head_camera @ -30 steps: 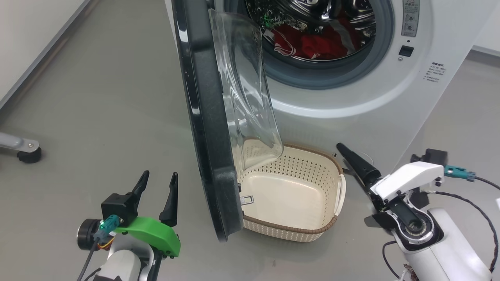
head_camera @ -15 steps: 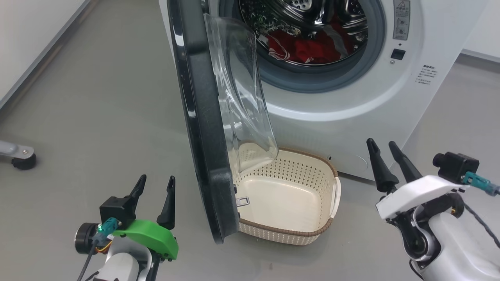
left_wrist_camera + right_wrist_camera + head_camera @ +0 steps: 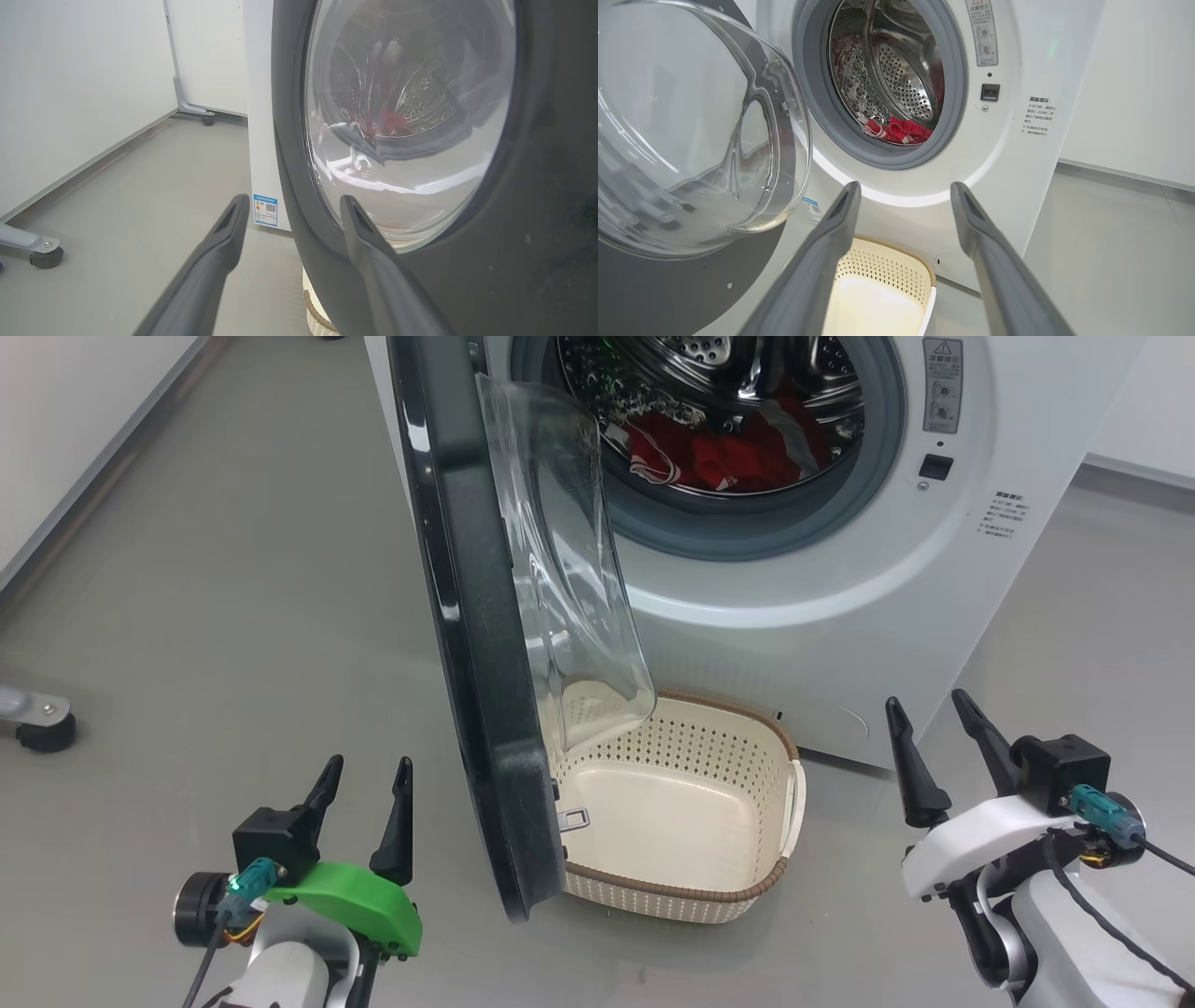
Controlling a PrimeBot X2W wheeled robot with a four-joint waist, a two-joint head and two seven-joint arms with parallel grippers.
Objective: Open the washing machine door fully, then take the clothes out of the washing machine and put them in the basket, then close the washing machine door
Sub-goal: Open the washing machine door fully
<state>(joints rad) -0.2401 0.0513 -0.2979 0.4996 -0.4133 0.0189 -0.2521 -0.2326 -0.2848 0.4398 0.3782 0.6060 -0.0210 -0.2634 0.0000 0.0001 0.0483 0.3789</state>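
Left gripper (image 3: 368, 773) and right gripper (image 3: 929, 709) stood wide and empty on either side of the washing machine door (image 3: 467, 616), which jutted outward, apparently not fully open. The red clothes (image 3: 719, 453) lay in the washing machine (image 3: 840, 616); the empty basket (image 3: 691, 892) sat below, partly under the door's glass, crowding the drop.
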